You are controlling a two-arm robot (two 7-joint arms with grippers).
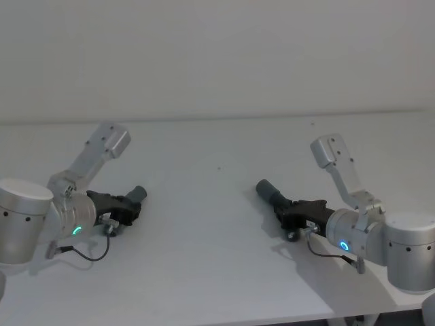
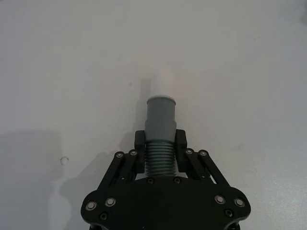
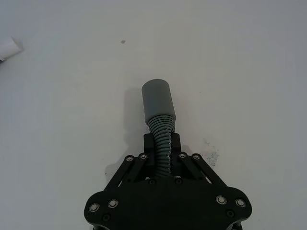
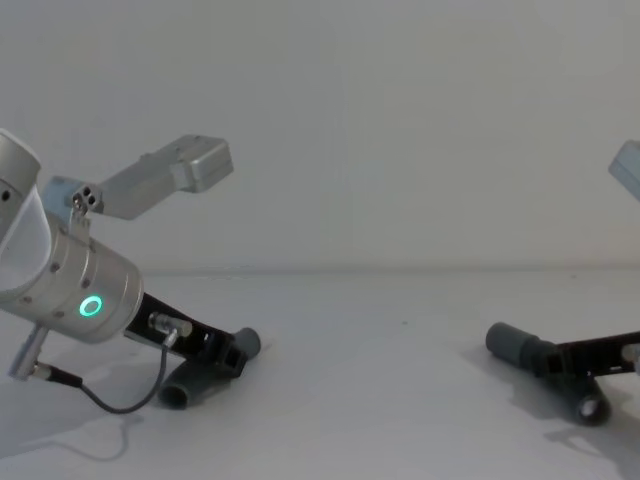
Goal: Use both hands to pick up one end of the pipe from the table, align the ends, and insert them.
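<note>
Pipe pieces in left gripper, right gripper

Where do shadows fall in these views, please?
Head view: faint shadows on the table under the left tool and right tool. Left wrist view: a soft shadow beside the left pipe piece. Right wrist view: likewise beside the right pipe piece.
</note>
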